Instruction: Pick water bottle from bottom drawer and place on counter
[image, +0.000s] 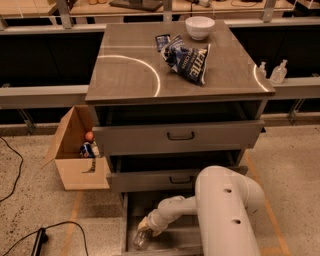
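Reaching down for the water bottle (140, 240)

The arm bends low into the open bottom drawer (172, 243). The end effector (146, 226) is right above the bottle, which lies on the drawer floor near the front left. I cannot tell if it is spread or pinching the bottle. This looks like the grab step. Next it needs a firm hold, then a lift up to the table (130, 75).
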